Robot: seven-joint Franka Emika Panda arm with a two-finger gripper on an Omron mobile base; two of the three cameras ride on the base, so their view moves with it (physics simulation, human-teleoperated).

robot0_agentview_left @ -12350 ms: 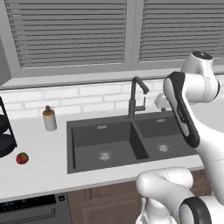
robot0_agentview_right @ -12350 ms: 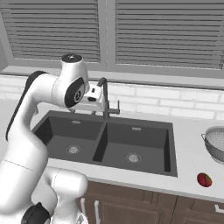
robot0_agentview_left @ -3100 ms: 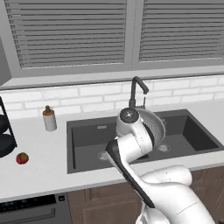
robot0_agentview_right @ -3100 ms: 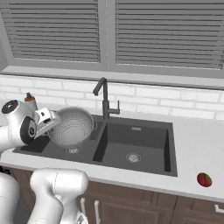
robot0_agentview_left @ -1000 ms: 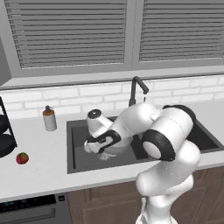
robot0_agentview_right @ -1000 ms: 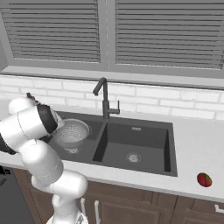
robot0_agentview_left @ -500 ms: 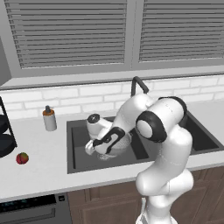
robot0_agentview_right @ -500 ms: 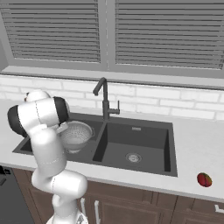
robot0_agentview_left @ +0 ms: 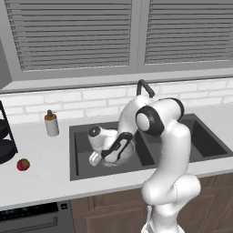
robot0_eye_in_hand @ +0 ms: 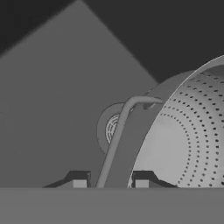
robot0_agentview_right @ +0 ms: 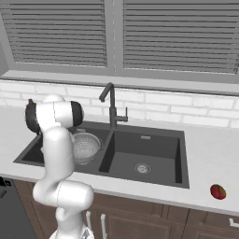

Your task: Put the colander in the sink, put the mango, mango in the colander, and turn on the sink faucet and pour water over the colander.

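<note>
The silvery mesh colander (robot0_agentview_left: 122, 152) (robot0_agentview_right: 85, 146) sits tilted low in the left basin of the dark sink (robot0_agentview_left: 205, 142) (robot0_agentview_right: 156, 151). My gripper (robot0_agentview_left: 96, 157) (robot0_eye_in_hand: 110, 182) is shut on the colander's wire handle, with a fingertip on either side of it. One red mango (robot0_agentview_left: 22, 164) lies on the counter left of the sink. The other mango (robot0_agentview_right: 217, 191) lies on the counter to its right. The dark gooseneck faucet (robot0_agentview_left: 144, 87) (robot0_agentview_right: 112, 105) stands behind the divider, and no water runs from it.
A grey soap dispenser (robot0_agentview_left: 51, 124) stands on the counter behind the sink's left corner. A black rack (robot0_agentview_left: 4, 142) sits at the far left. The left basin's drain (robot0_eye_in_hand: 110, 127) lies under the colander. The right basin's drain (robot0_agentview_right: 142, 168) is uncovered.
The arm has lowered the colander deeper into the left basin, and the hand has dropped toward the basin floor. The mangos have not moved.
</note>
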